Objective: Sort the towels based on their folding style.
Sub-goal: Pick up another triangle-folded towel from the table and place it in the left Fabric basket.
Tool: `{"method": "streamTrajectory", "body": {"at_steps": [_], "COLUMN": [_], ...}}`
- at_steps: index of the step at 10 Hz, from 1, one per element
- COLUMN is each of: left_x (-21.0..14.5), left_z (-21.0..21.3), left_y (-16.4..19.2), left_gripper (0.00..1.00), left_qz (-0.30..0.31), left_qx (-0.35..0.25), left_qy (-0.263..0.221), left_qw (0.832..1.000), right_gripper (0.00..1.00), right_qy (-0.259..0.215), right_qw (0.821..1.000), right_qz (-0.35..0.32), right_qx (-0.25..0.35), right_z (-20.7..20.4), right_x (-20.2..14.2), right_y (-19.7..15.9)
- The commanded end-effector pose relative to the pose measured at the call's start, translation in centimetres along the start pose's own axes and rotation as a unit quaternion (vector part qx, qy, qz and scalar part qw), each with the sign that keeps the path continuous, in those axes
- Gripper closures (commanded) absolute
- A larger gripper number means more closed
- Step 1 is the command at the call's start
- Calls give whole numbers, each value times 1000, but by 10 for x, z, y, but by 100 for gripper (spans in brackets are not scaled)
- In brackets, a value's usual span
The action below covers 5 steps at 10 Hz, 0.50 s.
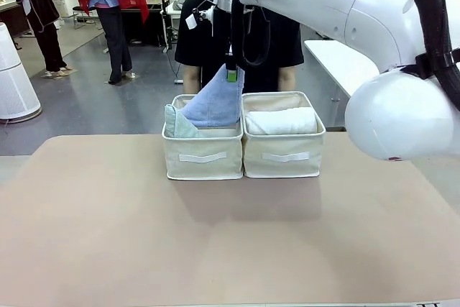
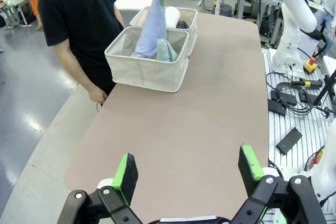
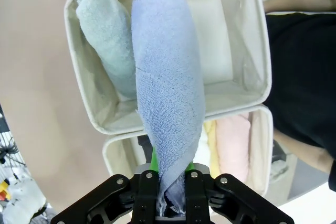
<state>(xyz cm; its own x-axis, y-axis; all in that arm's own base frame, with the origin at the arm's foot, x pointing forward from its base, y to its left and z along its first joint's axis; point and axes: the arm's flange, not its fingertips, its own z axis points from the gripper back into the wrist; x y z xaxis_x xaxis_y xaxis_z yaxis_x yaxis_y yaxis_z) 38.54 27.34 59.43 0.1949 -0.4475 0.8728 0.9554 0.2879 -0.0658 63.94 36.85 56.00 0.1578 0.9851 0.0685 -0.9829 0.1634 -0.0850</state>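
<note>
A periwinkle blue cone-folded terry towel (image 3: 168, 93) hangs point-up, pinched at its narrow tip, its broad end reaching down into the left cream basket. A pale mint cone-folded terry towel (image 3: 105, 40) leans in that basket's corner beside it. In the right basket lie a white rolled towel (image 1: 282, 121), a pink rolled towel (image 3: 233, 148) and a yellow one (image 3: 212, 145), partly hidden.

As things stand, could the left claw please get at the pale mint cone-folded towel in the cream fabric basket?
Probably not: the left claw hangs open far back, and the periwinkle blue towel dangles beside the mint towel.
</note>
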Motion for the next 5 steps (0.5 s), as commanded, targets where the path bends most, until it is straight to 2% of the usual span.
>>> {"method": "streamTrajectory", "body": {"at_steps": [1, 5], "left_x": [-1, -1], "left_z": [2, 2], "left_y": [-2, -2], "left_gripper": [0, 0], "left_qz": [-10, -10], "left_qx": [0, 0], "left_qy": [-3, -3], "left_qw": [1000, 1000], "right_gripper": [83, 83], "right_qy": [1, 9], "right_qw": [1000, 1000], "right_qz": [5, 20], "right_qx": [-2, 8], "right_z": [3, -20], "right_x": [19, 28], "right_y": [-25, -25]}}
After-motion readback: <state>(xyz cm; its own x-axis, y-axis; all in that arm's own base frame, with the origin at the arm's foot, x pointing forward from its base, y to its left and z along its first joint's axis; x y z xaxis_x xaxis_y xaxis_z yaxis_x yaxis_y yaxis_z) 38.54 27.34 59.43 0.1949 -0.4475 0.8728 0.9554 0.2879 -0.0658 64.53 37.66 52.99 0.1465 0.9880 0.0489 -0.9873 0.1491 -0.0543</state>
